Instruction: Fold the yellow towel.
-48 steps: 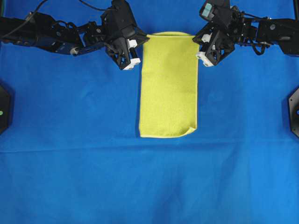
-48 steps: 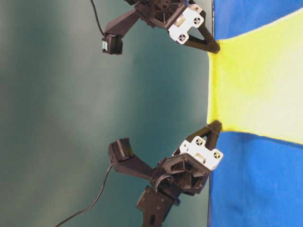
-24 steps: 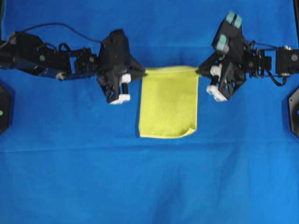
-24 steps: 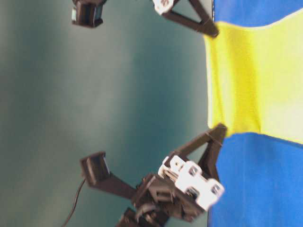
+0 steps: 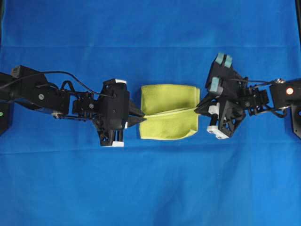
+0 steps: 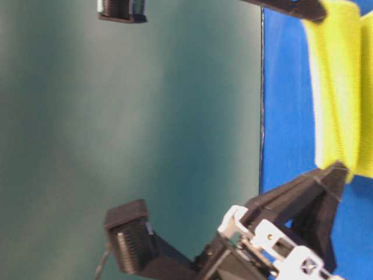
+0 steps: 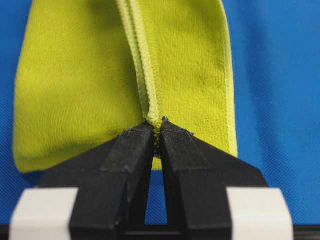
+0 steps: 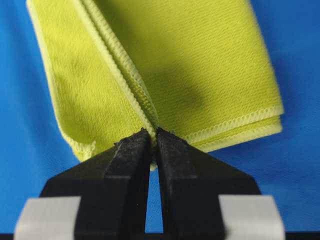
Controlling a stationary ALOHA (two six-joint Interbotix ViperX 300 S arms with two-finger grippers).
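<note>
Operator, your yellow towel (image 5: 169, 110) lies at the centre of the overhead frame on the blue cloth (image 5: 150, 188), folded over on itself. Its hemmed edge runs as a slightly slanted line across the middle of the towel, with one layer showing above that line and one below.

Your left gripper (image 5: 140, 121) sits at the towel's left side in the overhead view. In the left wrist view the two black fingers (image 7: 132, 150) are pinched on the doubled stitched hem, which runs up and away from the tips at centre frame. State: clenched on the yellow towel.

Your right gripper (image 5: 197, 107) sits at the towel's right side in the overhead view. In the right wrist view its fingers (image 8: 172, 150) are closed on the hem where it meets the tips, with folded layers spreading to upper left and upper right. The towel's stacked edges show at the right of that frame. State: clenched on the yellow towel.

In the table-level view the towel appears at the upper right, draped in a curve between a black finger at the top edge and another at lower right. That view is blurred.
</note>
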